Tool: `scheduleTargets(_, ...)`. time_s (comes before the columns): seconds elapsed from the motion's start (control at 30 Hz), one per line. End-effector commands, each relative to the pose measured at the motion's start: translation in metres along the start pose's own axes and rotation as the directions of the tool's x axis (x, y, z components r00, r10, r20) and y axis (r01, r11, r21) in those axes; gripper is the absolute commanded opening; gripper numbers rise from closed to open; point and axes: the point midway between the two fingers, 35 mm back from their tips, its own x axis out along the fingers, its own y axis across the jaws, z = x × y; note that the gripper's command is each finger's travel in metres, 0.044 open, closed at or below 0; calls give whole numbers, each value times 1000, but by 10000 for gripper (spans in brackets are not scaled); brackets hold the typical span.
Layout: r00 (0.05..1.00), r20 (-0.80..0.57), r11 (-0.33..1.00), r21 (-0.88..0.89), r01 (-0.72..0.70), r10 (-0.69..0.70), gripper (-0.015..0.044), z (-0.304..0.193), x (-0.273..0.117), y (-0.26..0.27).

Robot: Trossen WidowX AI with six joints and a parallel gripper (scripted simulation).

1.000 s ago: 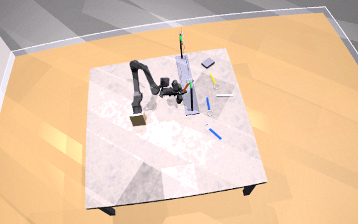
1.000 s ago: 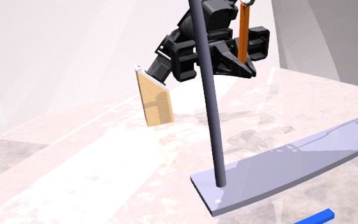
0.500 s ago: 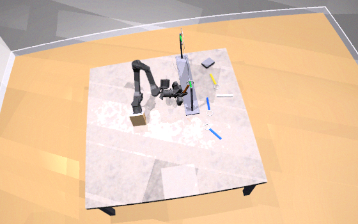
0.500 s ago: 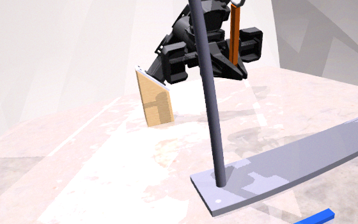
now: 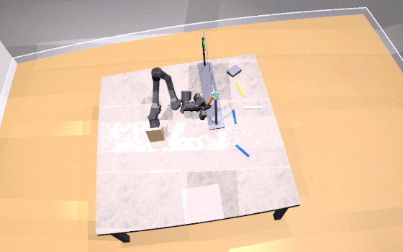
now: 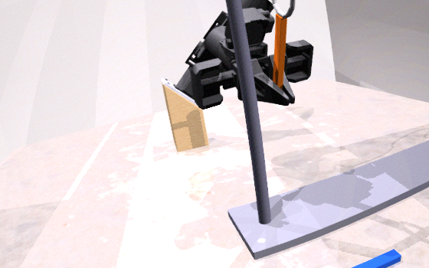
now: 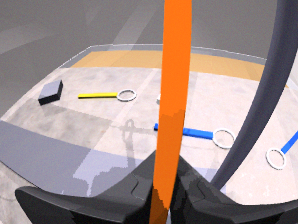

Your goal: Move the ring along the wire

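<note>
A black gripper (image 5: 209,106) (image 6: 291,100) (image 7: 164,156) clamps the lower end of an orange handle (image 5: 210,101) (image 6: 279,50) (image 7: 172,100), its fingers nearly together around it. Behind it, the robot arm (image 5: 155,91) (image 6: 221,40) rises from a wood-sided block (image 5: 155,135) (image 6: 187,126), bends at a high elbow, drops, and reaches level toward the near post (image 5: 216,112) (image 6: 250,111) (image 7: 262,90). The handle stands almost upright in the exterior view, topped by a pale ring (image 5: 214,94) (image 6: 293,8) partly cut off by the frame. From above, the ring appears around the green section (image 5: 214,96) of wire beside that post; whether it touches the wire cannot be told. The far post (image 5: 204,54) stands at the other end of the grey base plate (image 5: 206,80) (image 6: 344,195) (image 7: 45,155), beside another green section (image 5: 204,43). Beyond the plate, blue-handled and yellow-handled rings lie on the table.
</note>
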Motion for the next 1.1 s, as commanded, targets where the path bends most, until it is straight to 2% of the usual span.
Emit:
scheduleTargets(0.0, 1000, 1, 1000, 5, 8, -8, -150, -6, 1, -2)
scheduleTargets(0.7, 1000, 1, 1000, 5, 8, -8, -150, -6, 1, -2)
scheduleTargets(1.07, 1000, 0, 1000, 0, 3, -3, 139, -5, 1, -1)
